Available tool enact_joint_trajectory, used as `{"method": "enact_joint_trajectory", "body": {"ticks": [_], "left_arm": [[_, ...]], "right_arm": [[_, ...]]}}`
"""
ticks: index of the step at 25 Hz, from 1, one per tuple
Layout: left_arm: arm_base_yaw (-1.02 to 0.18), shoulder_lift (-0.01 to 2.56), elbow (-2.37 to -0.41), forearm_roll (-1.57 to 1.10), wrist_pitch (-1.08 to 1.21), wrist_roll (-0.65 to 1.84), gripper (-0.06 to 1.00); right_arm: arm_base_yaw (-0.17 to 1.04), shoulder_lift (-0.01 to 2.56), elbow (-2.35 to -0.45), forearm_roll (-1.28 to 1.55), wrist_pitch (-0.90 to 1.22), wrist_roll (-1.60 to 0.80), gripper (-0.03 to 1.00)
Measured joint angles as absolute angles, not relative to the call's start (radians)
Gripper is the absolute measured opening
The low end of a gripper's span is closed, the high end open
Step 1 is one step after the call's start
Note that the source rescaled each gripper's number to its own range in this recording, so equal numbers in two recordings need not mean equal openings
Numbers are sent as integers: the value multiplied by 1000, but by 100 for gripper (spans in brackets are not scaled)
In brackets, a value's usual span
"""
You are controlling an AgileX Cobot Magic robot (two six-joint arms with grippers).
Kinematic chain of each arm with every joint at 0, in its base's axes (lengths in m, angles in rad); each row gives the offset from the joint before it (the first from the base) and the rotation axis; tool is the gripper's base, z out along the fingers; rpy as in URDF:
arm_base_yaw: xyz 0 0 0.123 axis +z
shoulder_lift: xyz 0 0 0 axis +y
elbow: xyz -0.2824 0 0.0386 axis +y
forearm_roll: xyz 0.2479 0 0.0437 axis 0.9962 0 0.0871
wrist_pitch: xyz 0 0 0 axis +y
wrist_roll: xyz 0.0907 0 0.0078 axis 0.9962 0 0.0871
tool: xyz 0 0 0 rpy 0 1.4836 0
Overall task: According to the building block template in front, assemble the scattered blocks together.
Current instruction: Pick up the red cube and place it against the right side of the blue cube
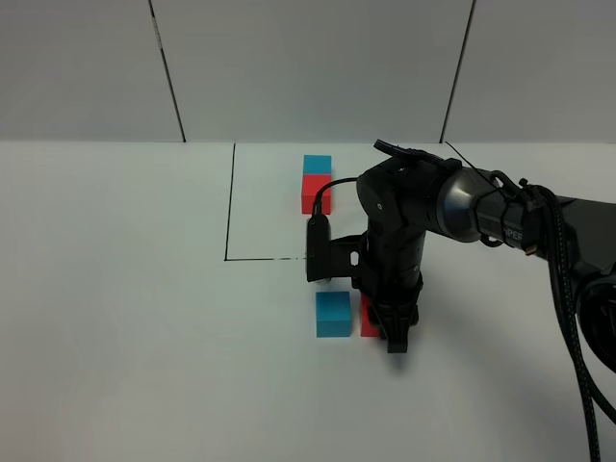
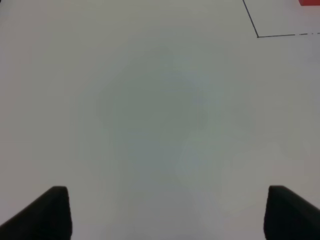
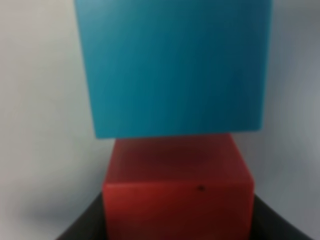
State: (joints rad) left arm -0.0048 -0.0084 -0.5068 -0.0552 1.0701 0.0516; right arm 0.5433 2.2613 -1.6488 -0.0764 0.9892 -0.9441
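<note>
My right fingers (image 3: 82, 227) are closed on the red cube (image 3: 177, 200), holding it by the cyan cube (image 3: 175, 65) just ahead to match the framed template (image 1: 316, 183) off to the side; my left fingers (image 2: 50, 212) stand apart, empty.

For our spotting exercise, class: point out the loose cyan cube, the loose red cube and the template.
loose cyan cube (image 1: 333, 304): high view, top face.
loose red cube (image 3: 177, 202): right wrist view, near face.
template (image 1: 313, 194): high view, its red half.
</note>
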Motion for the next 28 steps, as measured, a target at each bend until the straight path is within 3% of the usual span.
{"method": "enact_joint_trajectory", "body": {"ticks": [28], "left_arm": [[-5,-8,-507,-54,1070,52,65]], "right_arm": [[563,2278,-1654,-56,944,-963,2]]}}
